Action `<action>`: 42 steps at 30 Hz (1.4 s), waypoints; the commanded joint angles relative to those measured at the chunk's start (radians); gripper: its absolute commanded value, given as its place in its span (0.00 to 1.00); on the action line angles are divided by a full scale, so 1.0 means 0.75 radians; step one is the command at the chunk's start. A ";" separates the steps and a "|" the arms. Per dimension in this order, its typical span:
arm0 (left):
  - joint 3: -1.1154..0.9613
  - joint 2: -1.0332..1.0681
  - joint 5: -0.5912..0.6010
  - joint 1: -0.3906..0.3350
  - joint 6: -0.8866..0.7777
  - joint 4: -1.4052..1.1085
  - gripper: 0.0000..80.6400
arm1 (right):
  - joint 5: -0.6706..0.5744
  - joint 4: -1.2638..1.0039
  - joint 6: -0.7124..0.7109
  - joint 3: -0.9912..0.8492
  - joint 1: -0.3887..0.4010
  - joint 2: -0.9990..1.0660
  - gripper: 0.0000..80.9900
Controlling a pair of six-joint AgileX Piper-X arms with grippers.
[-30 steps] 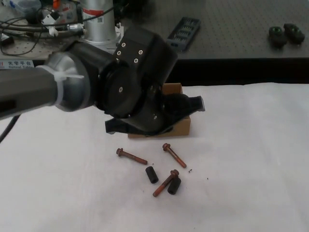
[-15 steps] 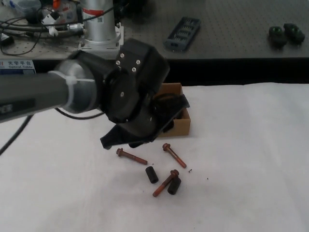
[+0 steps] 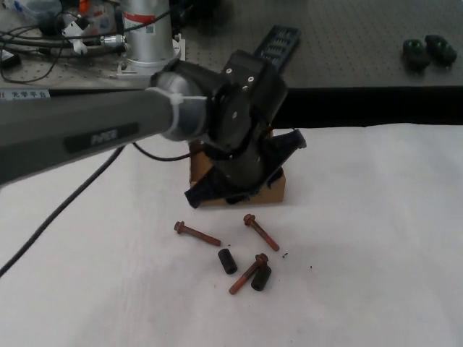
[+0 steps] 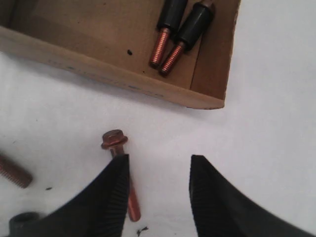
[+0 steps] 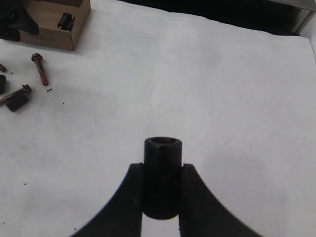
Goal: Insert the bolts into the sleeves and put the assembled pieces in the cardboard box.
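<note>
My left gripper point(image 4: 158, 197) is open and empty, hanging just in front of the cardboard box point(image 4: 123, 81). Two assembled bolt-and-sleeve pieces point(image 4: 180, 32) lie in the box. One copper bolt point(image 4: 122, 173) lies on the cloth right beside a left fingertip point(image 4: 111, 195). In the high view the left arm point(image 3: 235, 123) covers most of the box point(image 3: 273, 189); three loose bolts point(image 3: 197, 234) point(image 3: 260, 231) point(image 3: 246, 275) and two black sleeves point(image 3: 227, 261) point(image 3: 261, 277) lie in front of it. My right gripper point(image 5: 163, 197) is shut on an upright black sleeve point(image 5: 163, 168) above bare cloth, far from the box point(image 5: 54, 22).
A white cloth point(image 3: 376, 238) covers the bench, with open room to the right. Behind it runs a dark perforated table point(image 3: 347, 43) with a black tray point(image 3: 275, 43), two dark round parts point(image 3: 428, 52) and cables point(image 3: 43, 32).
The left arm has swung away from the camera and to the right, turning its wrist, and now hangs over the front of the box. The loose bolts and sleeves have not moved.
</note>
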 commanded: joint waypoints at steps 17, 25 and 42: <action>-0.116 0.174 0.031 -0.013 -0.095 0.153 0.36 | 0.004 -0.003 0.003 -0.001 -0.006 -0.006 0.05; -0.116 0.210 0.045 -0.022 -0.145 0.155 0.36 | 0.004 -0.003 0.003 -0.001 -0.006 -0.006 0.05; -0.116 0.256 0.077 -0.022 -0.198 0.165 0.02 | 0.004 0.008 0.002 -0.001 -0.006 -0.006 0.05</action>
